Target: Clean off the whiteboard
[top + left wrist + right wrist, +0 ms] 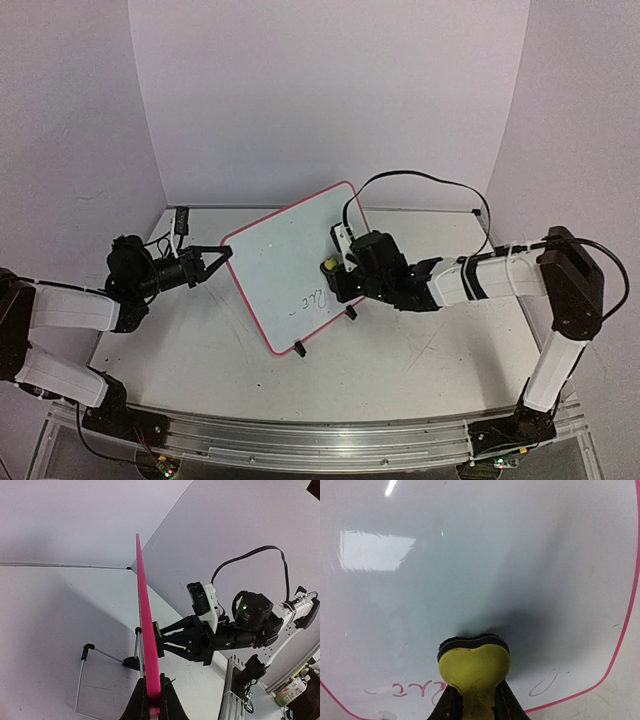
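Note:
The whiteboard (290, 270), white with a red-pink frame, stands tilted on the table on small black feet. Faint handwriting (316, 300) sits near its lower right. My left gripper (222, 255) is shut on the board's left edge; in the left wrist view the pink frame (148, 640) runs edge-on up from my gripper (153, 700). My right gripper (340, 268) is shut on the yellow eraser (328, 265) and presses it against the board face. In the right wrist view the eraser (474, 667) touches the white surface (480, 555) above red and grey marks (415, 689).
A small black object (182, 217) lies at the back right of the table. A black cable (430, 185) arcs over the right arm. A wire stand leg (87, 667) sticks out behind the board. A metal rail (320, 440) runs along the near edge.

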Action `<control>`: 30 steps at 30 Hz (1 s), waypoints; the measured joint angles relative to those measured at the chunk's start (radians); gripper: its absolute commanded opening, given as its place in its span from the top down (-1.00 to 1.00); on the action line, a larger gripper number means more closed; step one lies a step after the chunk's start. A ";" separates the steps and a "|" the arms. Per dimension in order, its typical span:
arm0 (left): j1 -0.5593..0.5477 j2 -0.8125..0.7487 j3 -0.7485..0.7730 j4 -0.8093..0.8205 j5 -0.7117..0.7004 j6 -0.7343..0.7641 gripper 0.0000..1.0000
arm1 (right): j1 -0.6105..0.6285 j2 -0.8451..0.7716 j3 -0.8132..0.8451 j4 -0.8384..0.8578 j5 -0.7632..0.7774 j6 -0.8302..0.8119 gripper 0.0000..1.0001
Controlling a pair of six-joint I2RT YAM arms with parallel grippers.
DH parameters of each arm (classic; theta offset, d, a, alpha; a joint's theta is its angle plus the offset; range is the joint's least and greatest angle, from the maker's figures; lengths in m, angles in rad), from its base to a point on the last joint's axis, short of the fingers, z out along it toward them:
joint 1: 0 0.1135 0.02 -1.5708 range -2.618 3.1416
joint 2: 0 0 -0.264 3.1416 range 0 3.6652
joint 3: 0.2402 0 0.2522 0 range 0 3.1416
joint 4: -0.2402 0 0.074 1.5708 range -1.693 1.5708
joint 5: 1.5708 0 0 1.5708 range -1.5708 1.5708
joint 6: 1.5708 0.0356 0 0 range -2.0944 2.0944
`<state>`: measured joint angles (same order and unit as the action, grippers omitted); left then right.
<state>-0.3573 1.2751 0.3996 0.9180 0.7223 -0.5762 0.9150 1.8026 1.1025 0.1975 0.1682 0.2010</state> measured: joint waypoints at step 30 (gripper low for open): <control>0.002 0.002 0.000 -0.001 -0.015 -0.015 1.00 | 0.298 0.260 -0.066 0.582 0.155 0.114 0.72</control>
<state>-0.3550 1.2766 0.3996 0.9170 0.7072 -0.5910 1.2130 2.0626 1.0367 0.7799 0.3237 0.3155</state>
